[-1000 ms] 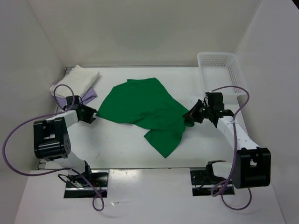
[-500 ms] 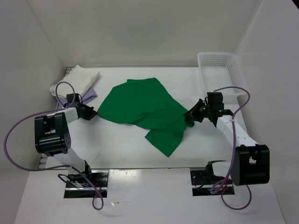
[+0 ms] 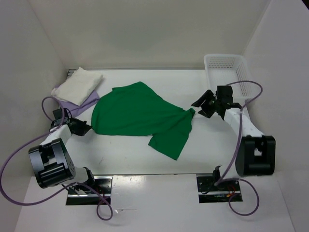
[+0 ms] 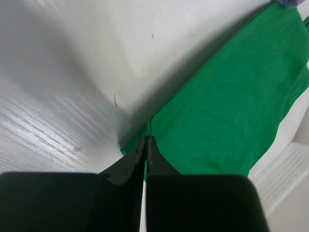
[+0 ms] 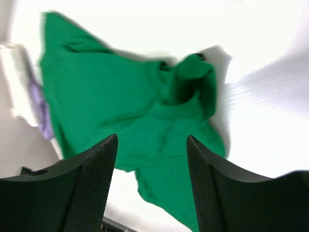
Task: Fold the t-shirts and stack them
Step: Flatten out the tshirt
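**Right lets go, left hauls the green shirt**

Within the last second my right pincer [image 3: 202,105] opened and dropped the green shirt [image 3: 140,116]. The left pincer [image 4: 146,141] clenched on the shirt's left hem and dragged it toward the cream shirt [image 3: 77,83], which is stacked on the lavender shirt [image 3: 91,99]. Green now lies mid-bench [image 3: 125,152], flatter but unfolded. Lavender is mostly covered, the right wrist view is blurred, and the layering of the near flap is unclear.

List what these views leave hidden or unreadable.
Lavender t-shirt: top view, mostly covered by the cream t-shirt; its fold is unseen.
Green t-shirt: right wrist view, blurred; collar and sleeves unclear.
Mesh basket: left wrist view, cut off by the frame's corner.
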`<state>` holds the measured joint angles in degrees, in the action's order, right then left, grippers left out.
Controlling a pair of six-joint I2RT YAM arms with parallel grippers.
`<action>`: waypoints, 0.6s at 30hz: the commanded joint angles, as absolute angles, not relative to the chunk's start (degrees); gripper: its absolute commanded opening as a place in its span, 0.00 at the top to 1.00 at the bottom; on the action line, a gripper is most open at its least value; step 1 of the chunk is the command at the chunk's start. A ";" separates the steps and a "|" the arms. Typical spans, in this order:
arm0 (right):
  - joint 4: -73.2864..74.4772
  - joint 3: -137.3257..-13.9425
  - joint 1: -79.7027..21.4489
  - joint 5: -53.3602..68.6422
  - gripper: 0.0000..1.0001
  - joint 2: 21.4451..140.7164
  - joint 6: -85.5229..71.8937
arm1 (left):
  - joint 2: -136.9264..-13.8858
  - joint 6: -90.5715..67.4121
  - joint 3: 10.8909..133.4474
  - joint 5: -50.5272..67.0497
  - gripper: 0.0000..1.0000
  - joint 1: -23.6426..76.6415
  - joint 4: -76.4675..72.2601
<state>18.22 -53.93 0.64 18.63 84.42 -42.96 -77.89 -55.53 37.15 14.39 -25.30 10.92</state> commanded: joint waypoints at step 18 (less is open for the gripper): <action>23.64 -22.15 -23.37 15.03 0.57 52.73 -62.04 | -77.08 -50.19 40.96 18.63 1.00 -19.86 10.02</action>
<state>24.23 -21.50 -20.38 17.23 51.81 -59.81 -77.78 -51.88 38.26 18.11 -19.97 10.87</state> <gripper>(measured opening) 0.414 0.009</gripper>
